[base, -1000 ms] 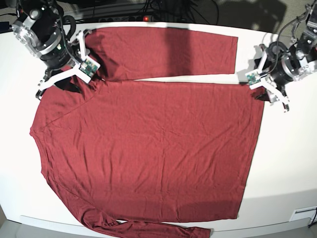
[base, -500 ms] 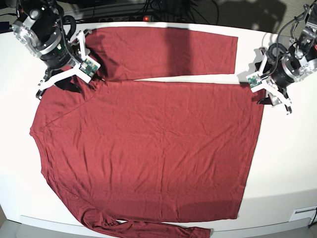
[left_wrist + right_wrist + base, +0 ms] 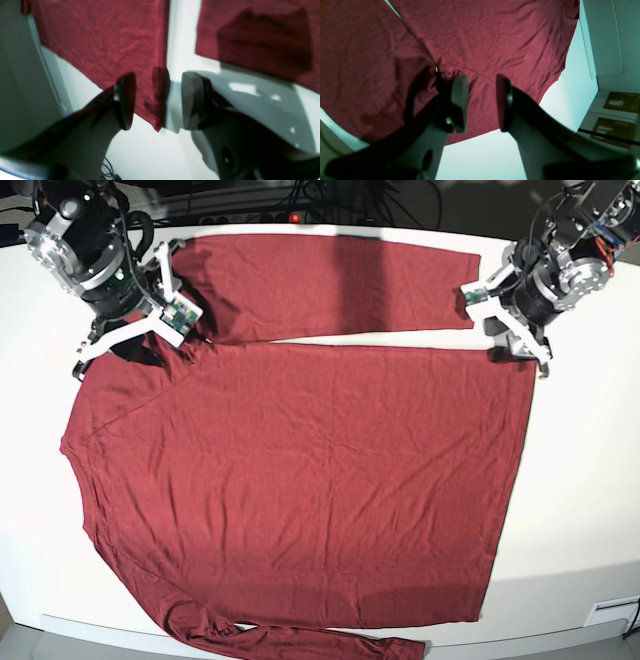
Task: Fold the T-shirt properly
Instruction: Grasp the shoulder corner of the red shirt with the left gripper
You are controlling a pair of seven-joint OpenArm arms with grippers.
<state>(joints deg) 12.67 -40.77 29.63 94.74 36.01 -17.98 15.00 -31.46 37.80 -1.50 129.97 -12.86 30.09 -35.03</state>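
Note:
The dark red T-shirt (image 3: 300,470) lies spread flat on the white table (image 3: 585,480). One long sleeve (image 3: 340,285) is folded across the far edge, and the other sleeve (image 3: 290,642) trails along the near edge. My left gripper (image 3: 507,320) is open at the shirt's far right hem corner. In the left wrist view the gripper (image 3: 158,100) straddles that corner of the shirt (image 3: 105,37) without pinching it, and the sleeve cuff (image 3: 250,32) lies just beyond. My right gripper (image 3: 165,315) is partly closed over the far left armpit; it shows in the right wrist view (image 3: 481,102) just above the fabric (image 3: 495,32).
Cables and a power strip with a red light (image 3: 295,218) run behind the table's far edge. A white box (image 3: 610,612) sits below the near right corner. Bare table lies to the right of the hem.
My left arm has swung away from the table's right side, toward the far edge and left, and now sits at the hem corner beside the cuff. The right arm and shirt have not moved.

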